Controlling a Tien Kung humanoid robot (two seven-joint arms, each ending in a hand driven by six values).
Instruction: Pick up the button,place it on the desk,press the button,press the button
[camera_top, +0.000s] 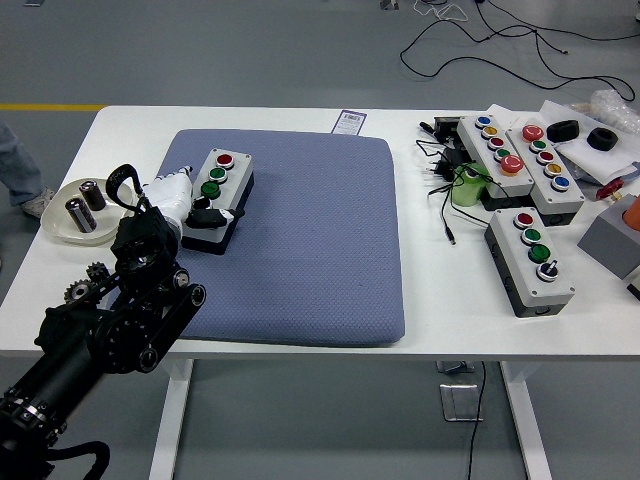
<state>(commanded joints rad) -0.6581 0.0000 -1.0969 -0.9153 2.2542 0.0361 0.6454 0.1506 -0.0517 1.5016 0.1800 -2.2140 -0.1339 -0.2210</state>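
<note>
Button box (214, 199) sits flat on the blue mat (320, 240), near its left edge, buttons up so they can be pressed from above. Left hand (185, 205) lies against the box's left side and near end, dark fingertips (215, 217) curled over the near top; cannot tell whether it grips or only rests there. Right hand out of view.
</note>
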